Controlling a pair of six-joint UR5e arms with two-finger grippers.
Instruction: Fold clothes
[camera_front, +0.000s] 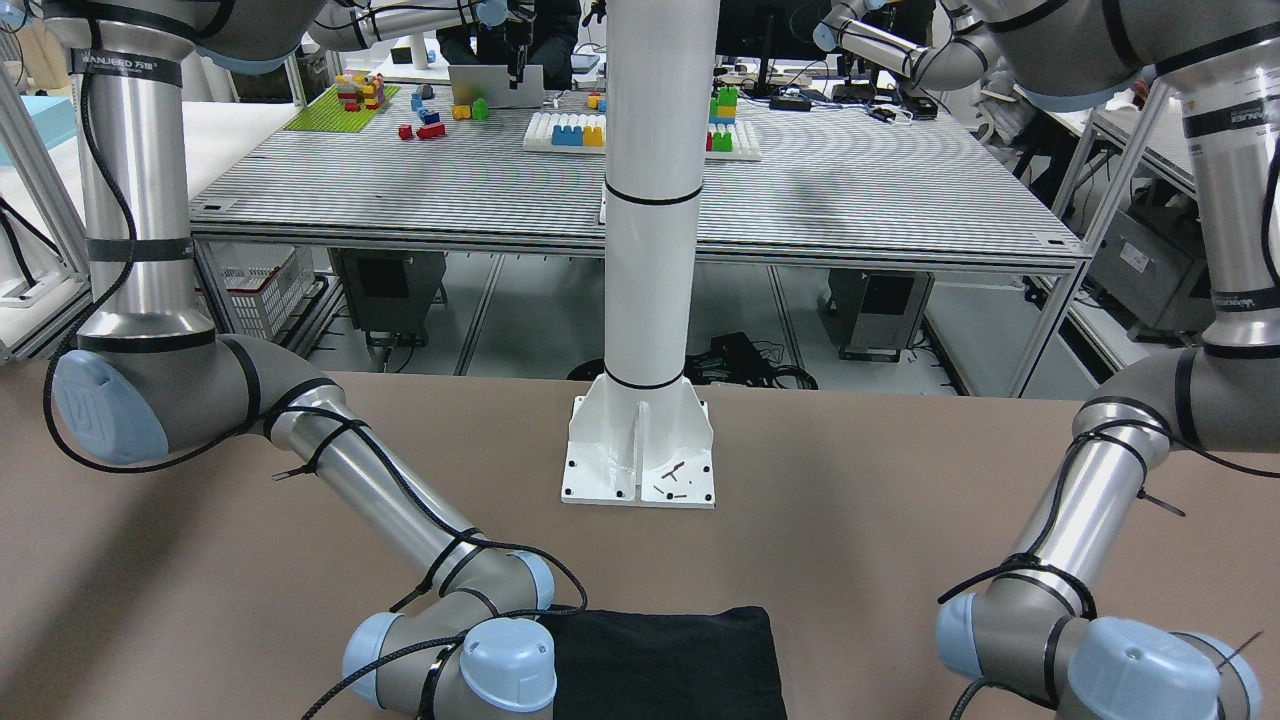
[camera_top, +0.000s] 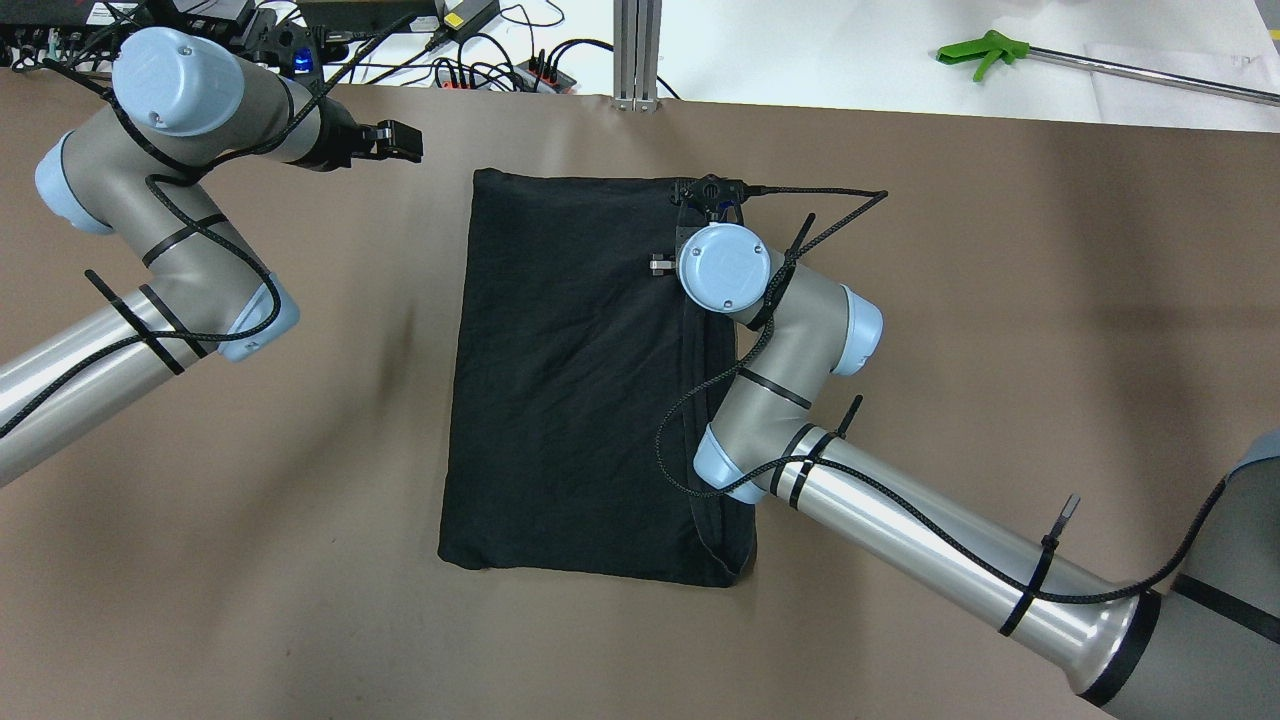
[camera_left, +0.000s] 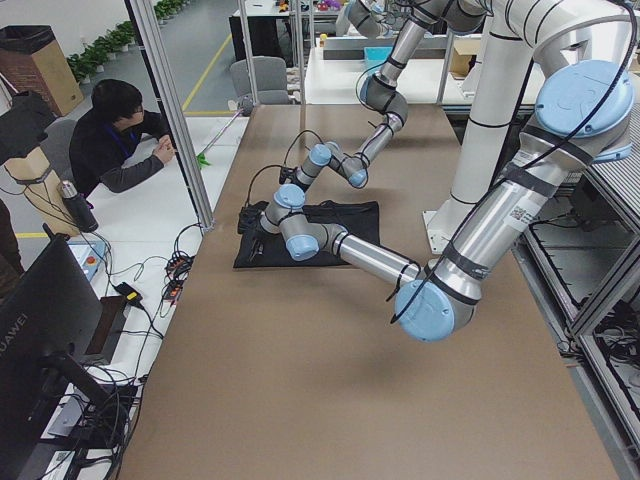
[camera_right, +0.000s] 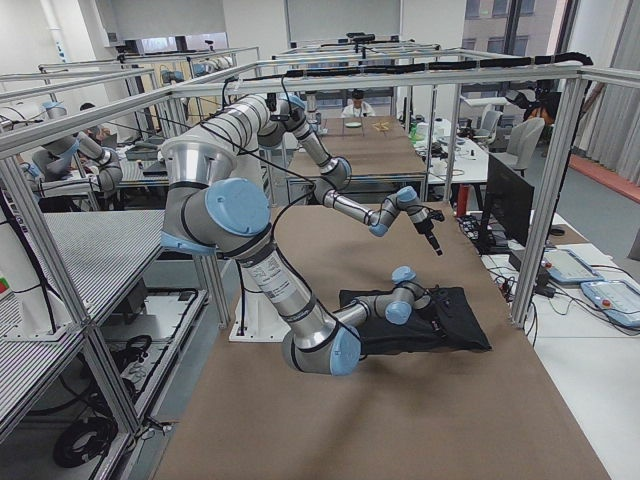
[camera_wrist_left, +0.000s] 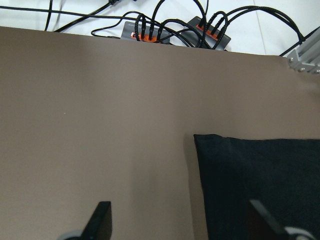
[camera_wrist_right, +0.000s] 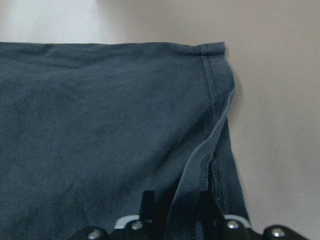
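Left arm (camera_top: 120, 350) is seen entering from the left side of the overhead view, with the forearm angled forward and the elbow bent sharply. The wrist is doubled back toward the centre. Left gripper (camera_top: 400, 142) is held aloft, as seen in the right-side view. Its fingers (camera_wrist_left: 101, 220) are spread wide apart. Right arm (camera_top: 920, 530) is stretched in low from the right, with the forearm close to level. The wrist joints are folded over so that the right gripper (camera_wrist_right: 175, 202) is hidden beneath the wrist cap in the overhead view. Its jaws are still closing, and a lifted hem of the clothes (camera_wrist_right: 100, 130) is between them. The two grippers are set well apart.
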